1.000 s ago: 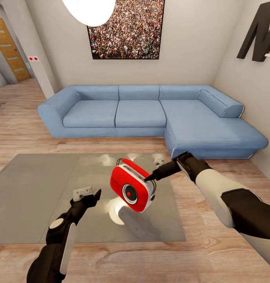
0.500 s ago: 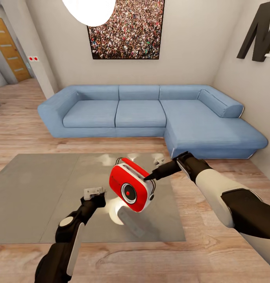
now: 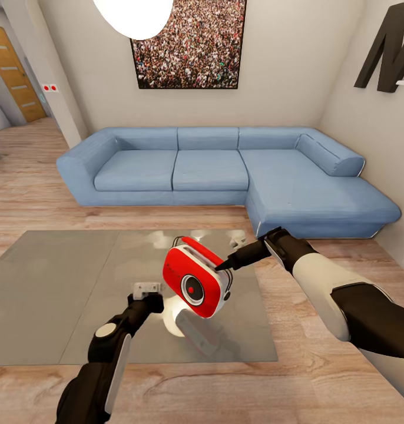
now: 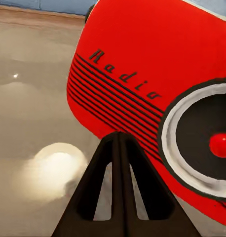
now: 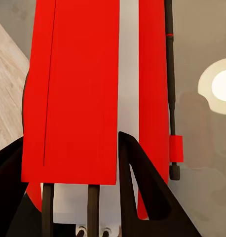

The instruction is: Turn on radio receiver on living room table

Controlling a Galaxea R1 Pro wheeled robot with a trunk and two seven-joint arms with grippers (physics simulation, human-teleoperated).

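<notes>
Nearest the robot, at about seven o'clock in the head view, the left hand [image 3: 148, 292] points toward the radio receiver [image 3: 196, 275] with its two fingers pressed together into a single tip; its wrist view shows that tip [image 4: 119, 143] just short of the red face, aimed at the ribbed grille and not at the round dial [image 4: 219, 145] off to one side. The receiver sits just past it, near the centre of the view, lifted clear of the glossy grey worktop [image 3: 60, 282] and tilted, with its reflection and a bright lamp glare beneath it. From about three o'clock the right hand [image 3: 224, 266] pinches the receiver's red carry handle, one dark finger [image 5: 142, 187] lying over the white side band and the other at the far side of the handle. The risk, as I judge it, is twofold: a push from the left tip on a body held only by its handle could swing or slip it out of the pinch and drop it onto the worktop, and a tip pointed at the grille may miss the dial altogether. Beyond, at twelve o'clock, stand the blue sofa [image 3: 225, 171] and the framed crowd picture [image 3: 190, 41].
</notes>
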